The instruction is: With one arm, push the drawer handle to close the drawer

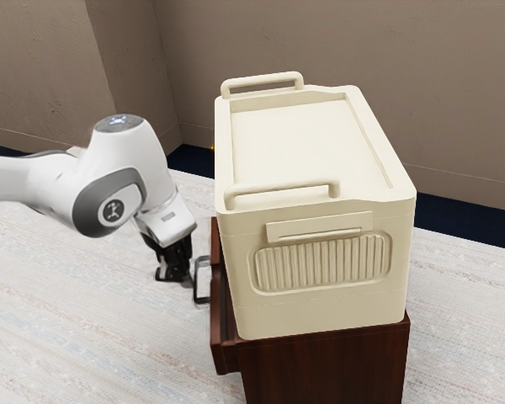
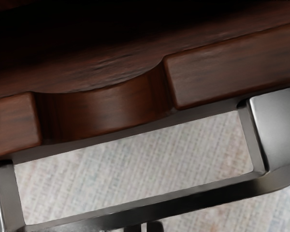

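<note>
Metal handle [image 2: 183,197] on open drawer [image 2: 232,63], closed tool [image 2: 143,227] just beside: pushing step, apparently, next needing steady inward pressure.

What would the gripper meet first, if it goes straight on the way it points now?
Probably the rug, as the gripper points down beside the handle. It might brush the handle first; the gap between them is unclear.
</note>
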`<action>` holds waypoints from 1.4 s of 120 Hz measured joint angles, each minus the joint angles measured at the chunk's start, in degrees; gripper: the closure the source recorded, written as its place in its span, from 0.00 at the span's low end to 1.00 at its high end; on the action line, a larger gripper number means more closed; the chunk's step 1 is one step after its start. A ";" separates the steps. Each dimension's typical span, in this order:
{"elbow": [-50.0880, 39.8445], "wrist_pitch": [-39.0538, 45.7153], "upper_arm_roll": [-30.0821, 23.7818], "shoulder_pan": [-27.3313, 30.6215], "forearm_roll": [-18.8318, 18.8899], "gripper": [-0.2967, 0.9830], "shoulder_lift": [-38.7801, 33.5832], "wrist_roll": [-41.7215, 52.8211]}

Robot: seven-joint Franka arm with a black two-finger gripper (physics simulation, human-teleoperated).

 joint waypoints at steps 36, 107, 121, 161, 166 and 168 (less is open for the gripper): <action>1.64 2.03 -1.37 -0.05 -1.94 0.84 1.79 0.04; -3.46 1.16 -2.55 2.69 -4.40 0.71 -6.72 -0.78; 0.80 -5.21 -2.47 3.55 -3.44 0.52 -9.23 -2.58; 5.81 -18.10 -3.17 5.62 -2.02 0.29 -11.51 -9.69; 6.08 -18.64 -3.29 5.66 -1.97 0.28 -11.43 -10.46; 6.14 -18.82 -3.30 5.78 -1.95 0.28 -11.43 -10.76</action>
